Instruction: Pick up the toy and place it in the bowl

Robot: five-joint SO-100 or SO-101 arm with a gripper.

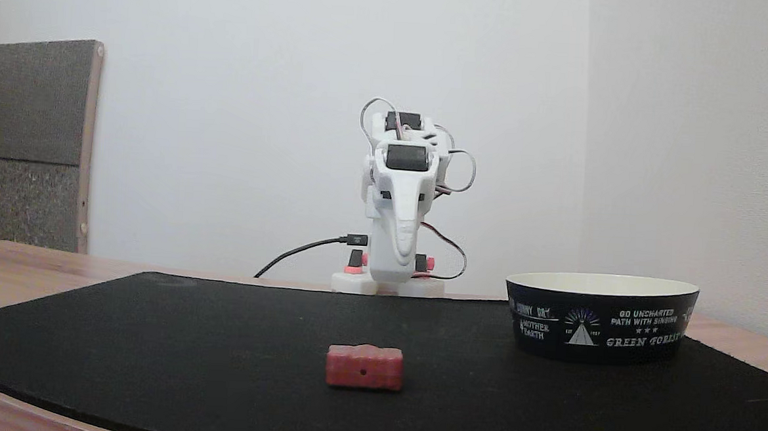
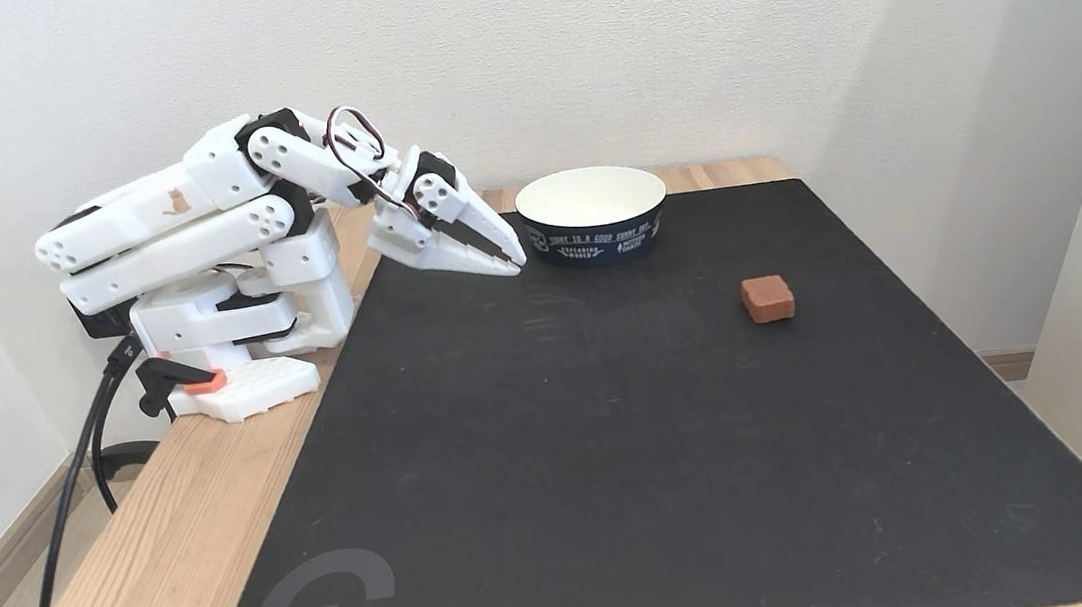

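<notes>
We observed the small reddish-pink bumpy block [image 2: 768, 299] on the black mat [image 2: 617, 456], well apart from the navy, cream-lined bowl [image 2: 594, 238]; the white fingers [image 2: 508, 259] were closed, empty.

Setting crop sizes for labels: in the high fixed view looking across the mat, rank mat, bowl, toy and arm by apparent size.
1. mat
2. arm
3. bowl, though it sits farther from the camera
4. toy

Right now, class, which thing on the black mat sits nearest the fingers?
The bowl, dark-sided and cream inside, beside the fingers; the red toy lies farther off.
</notes>
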